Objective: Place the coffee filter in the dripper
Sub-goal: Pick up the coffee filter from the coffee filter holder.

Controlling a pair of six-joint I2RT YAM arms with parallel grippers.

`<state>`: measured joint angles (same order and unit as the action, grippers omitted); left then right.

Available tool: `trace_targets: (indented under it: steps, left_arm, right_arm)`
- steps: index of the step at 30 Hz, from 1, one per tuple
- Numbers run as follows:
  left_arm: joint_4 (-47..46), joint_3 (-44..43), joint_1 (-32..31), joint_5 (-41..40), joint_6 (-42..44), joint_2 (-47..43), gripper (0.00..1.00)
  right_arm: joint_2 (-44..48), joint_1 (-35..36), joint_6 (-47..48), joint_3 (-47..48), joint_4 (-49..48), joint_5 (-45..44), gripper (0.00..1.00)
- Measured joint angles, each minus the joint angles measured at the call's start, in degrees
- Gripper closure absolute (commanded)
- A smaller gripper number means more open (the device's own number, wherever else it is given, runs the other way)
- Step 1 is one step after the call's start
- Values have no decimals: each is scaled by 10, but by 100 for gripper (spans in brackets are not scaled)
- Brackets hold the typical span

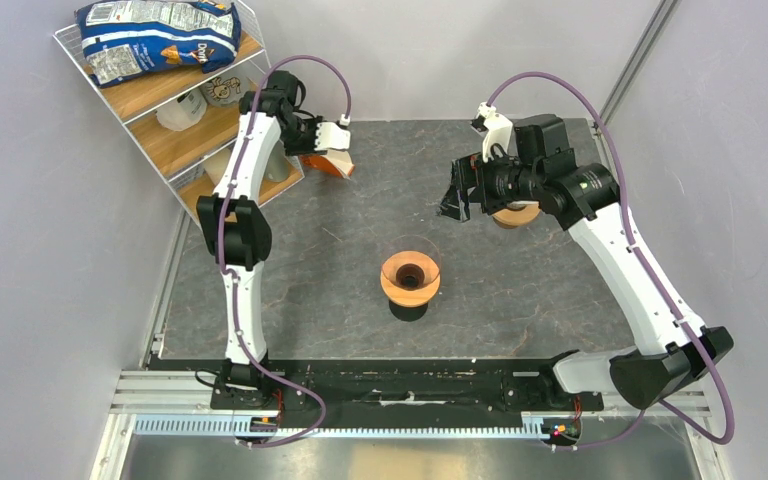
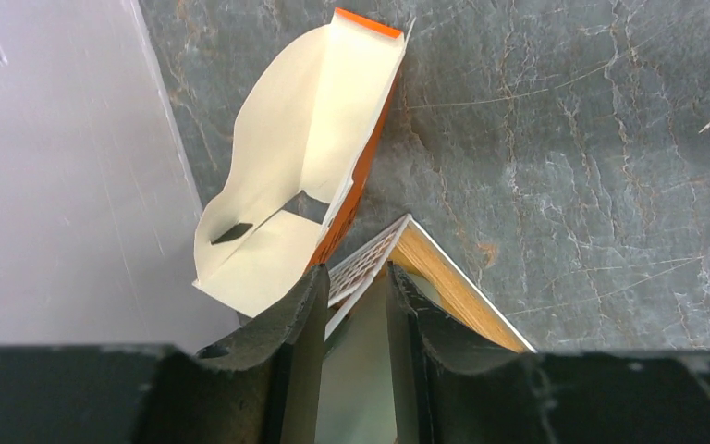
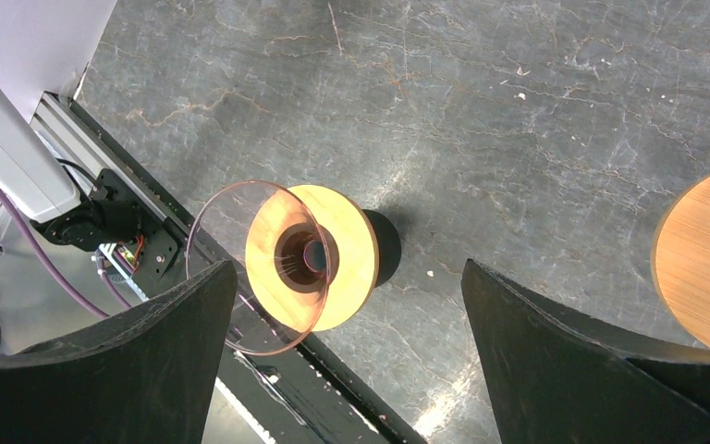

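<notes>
We see the dark stone table (image 1: pixel 560 300) with a wire shelf (image 1: pixel 150 95) at its far left corner. The right gripper (image 1: pixel 457 203) hangs over the far middle of the table with its jaws spread wide. It holds and touches nothing, and a wooden ring (image 1: pixel 516 214) with a clear vessel in it lies just right of its fingers.

The left gripper (image 2: pixel 356 277) is at the shelf's near corner, beside the packet (image 2: pixel 361 176). Its jaws stand a narrow gap apart, and its left finger (image 2: pixel 296 314) meets the packet's lower edge. We cannot tell whether anything is pinched.

The dripper (image 1: pixel 410 278) stands upright at the table's centre, well apart from both grippers. Its long axis is vertical, with the glass mouth facing up above the wooden collar.

The packet lies open, cream inside and orange outside. We cannot pick out a single filter from its cream paper.
</notes>
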<state>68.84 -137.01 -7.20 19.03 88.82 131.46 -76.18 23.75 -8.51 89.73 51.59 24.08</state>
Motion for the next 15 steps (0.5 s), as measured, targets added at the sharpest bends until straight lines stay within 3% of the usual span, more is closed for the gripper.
trace_targets:
  steps: [15]
  left_arm:
    - [-2,-1,0,40,68,36,67]
  right_arm:
    - [-7,-6,0,2,4,5,1]
